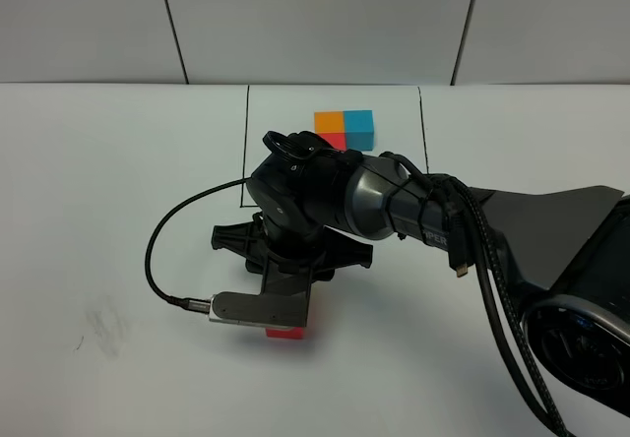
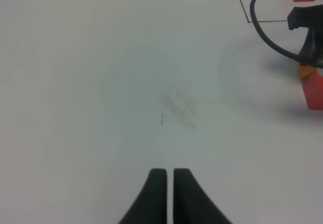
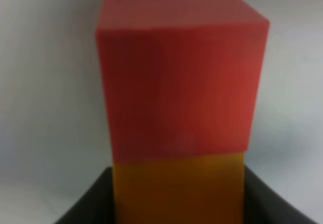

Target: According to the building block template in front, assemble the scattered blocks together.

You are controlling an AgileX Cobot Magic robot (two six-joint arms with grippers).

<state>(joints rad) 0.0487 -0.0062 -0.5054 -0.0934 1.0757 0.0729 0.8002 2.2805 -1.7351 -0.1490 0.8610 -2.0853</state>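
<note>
- Template: the building block template (image 1: 329, 122) was noted at upper centre of the high view, inside a drawn black rectangle (image 1: 245, 132). Orange was set at left, blue at right, and red below the orange. The red was partly hidden by the right arm (image 1: 394, 201).
- Right gripper (image 3: 177, 196): in its wrist view the orange block (image 3: 176, 183) was seen between the jaws, which were closed onto its two flanks.
- The orange block's far face was pressed against the red block (image 3: 181, 72), and no gap was seen between the two.
- In the high view the red block was seen only as a sliver at lower centre, under the wrist housing and well apart from the template.
- Left gripper (image 2: 169, 178): the jaws were shut together with nothing between them, held over bare surface (image 2: 101, 82), clear of the work at the right edge of that frame.
- Progress, as judged: the red-to-orange join appeared made or nearly made, matching one leg of the template, though the grip had not been let go.
- The teal-blue block was not found in any view and may have been hidden under the arm. Its placing against the orange was judged to be left, so roughly half the work remained.
- Writing: none was found on the blocks or the surface. A pale mark on the arm's sleeve, right of centre in the high view, was too small to be read.
</note>
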